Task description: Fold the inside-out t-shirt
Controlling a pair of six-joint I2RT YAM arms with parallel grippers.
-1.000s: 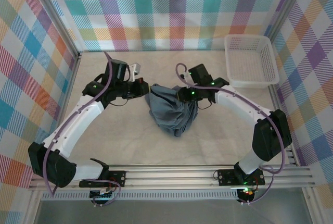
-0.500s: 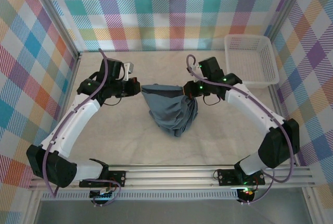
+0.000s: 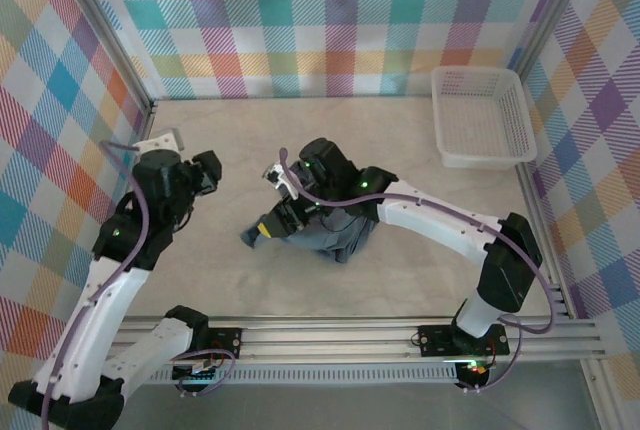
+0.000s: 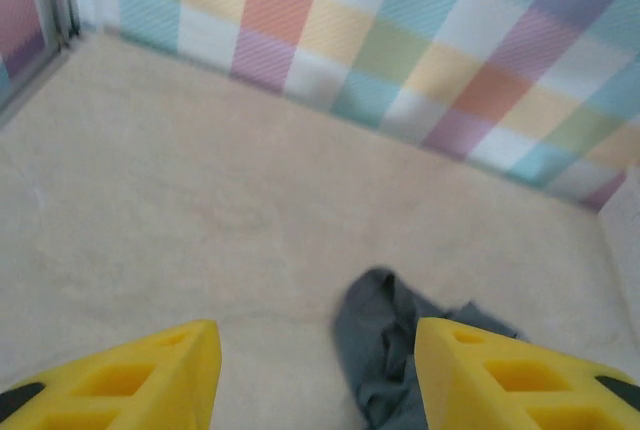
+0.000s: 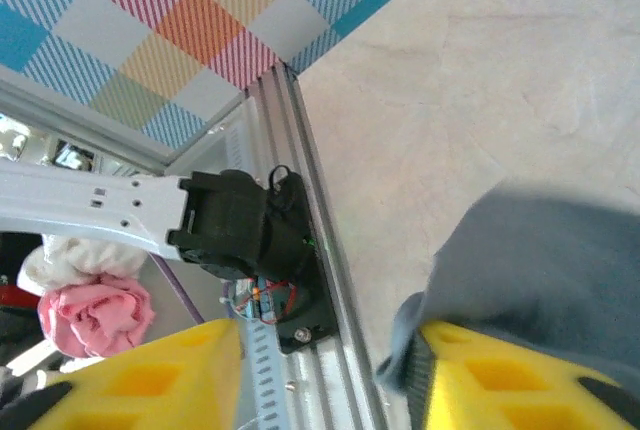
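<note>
The inside-out t-shirt [image 3: 335,237] lies as a crumpled slate-grey heap in the middle of the table, with a small flap sticking out to its left. My right gripper [image 3: 272,220] reaches across the heap to that left flap. In the right wrist view its yellow fingers stand open [image 5: 325,350], with grey cloth [image 5: 545,270] lying against the right finger and nothing clamped between them. My left gripper [image 3: 207,170] is off to the left, apart from the shirt. Its fingers are open [image 4: 318,350] over bare table, the shirt [image 4: 385,350] just ahead and to the right.
A white mesh basket [image 3: 485,157] stands at the back right corner. Checked walls close off the back and both sides. An aluminium rail [image 3: 330,330] runs along the near edge, and the left arm's base [image 5: 240,230] sits on it.
Both grippers held the shirt's top corners stretched between them and have let go. The left arm drew back to the left; the right arm swung over the shirt to its left side.
</note>
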